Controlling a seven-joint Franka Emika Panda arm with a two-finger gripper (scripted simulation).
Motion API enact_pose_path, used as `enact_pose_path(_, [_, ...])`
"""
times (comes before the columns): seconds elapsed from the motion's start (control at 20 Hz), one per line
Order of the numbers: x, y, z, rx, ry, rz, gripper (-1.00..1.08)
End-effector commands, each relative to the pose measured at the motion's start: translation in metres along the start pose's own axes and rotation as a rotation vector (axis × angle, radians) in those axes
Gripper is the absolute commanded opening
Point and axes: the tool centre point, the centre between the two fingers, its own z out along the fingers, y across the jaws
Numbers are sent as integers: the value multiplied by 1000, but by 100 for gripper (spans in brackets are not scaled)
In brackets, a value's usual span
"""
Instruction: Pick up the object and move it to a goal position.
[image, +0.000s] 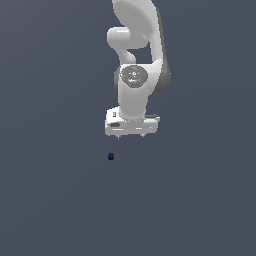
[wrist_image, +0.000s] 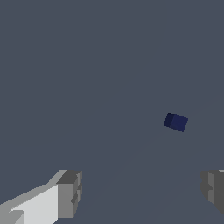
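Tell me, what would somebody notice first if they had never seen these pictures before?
First, the big white robot arm hanging down from the top middle of the exterior view, bright against the plain grey floor. Next, the tiny dark blue block sitting alone on the floor, just below the gripper and slightly toward the exterior view's left. The jaws are open and hold nothing.

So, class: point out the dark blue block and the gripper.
Dark blue block (wrist_image: 176, 122): wrist view, middle of its visible faces.
Gripper (image: 130, 136): exterior view, midway between its fingertips.
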Motion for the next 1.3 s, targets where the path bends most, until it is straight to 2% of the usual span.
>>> enact_pose_path(0.0, [0, 0, 0, 0, 0, 0, 100])
enact_pose_path(0.4, [11, -20, -19, 27, 45, -20, 100])
enact_pose_path(0.65, [12, -20, -18, 28, 46, -18, 100])
enact_pose_path(0.95, [17, 0, 0, 31, 47, 48, 100])
enact_pose_path(1.25, [24, 42, 39, 31, 50, 181, 100])
